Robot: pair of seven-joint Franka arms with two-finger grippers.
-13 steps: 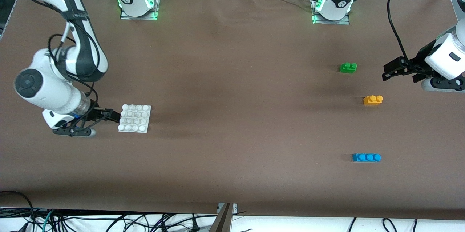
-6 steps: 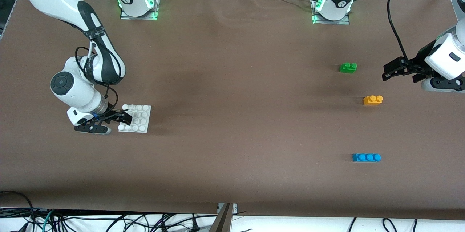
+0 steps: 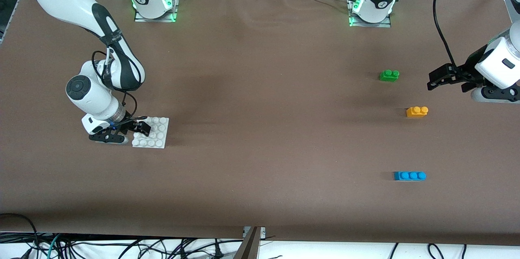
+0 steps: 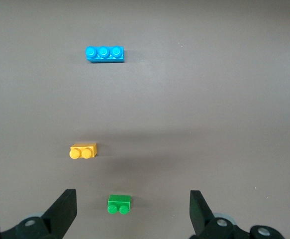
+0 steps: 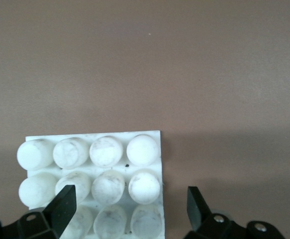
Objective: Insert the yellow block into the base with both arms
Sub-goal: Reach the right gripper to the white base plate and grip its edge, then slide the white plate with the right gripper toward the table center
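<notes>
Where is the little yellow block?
The yellow block sits on the table toward the left arm's end, between the green brick and the blue brick.

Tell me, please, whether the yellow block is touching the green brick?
Apart. The front view shows bare table between the yellow block and the green brick; the left wrist view shows the same gap.

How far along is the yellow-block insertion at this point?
Early. Nothing is inserted: the yellow block lies untouched on the table between the green brick and the blue brick. In hand: the right gripper, open, is over the base's edge, not gripping. The left gripper waits open near the bricks. Left: grasp both, join them.
</notes>
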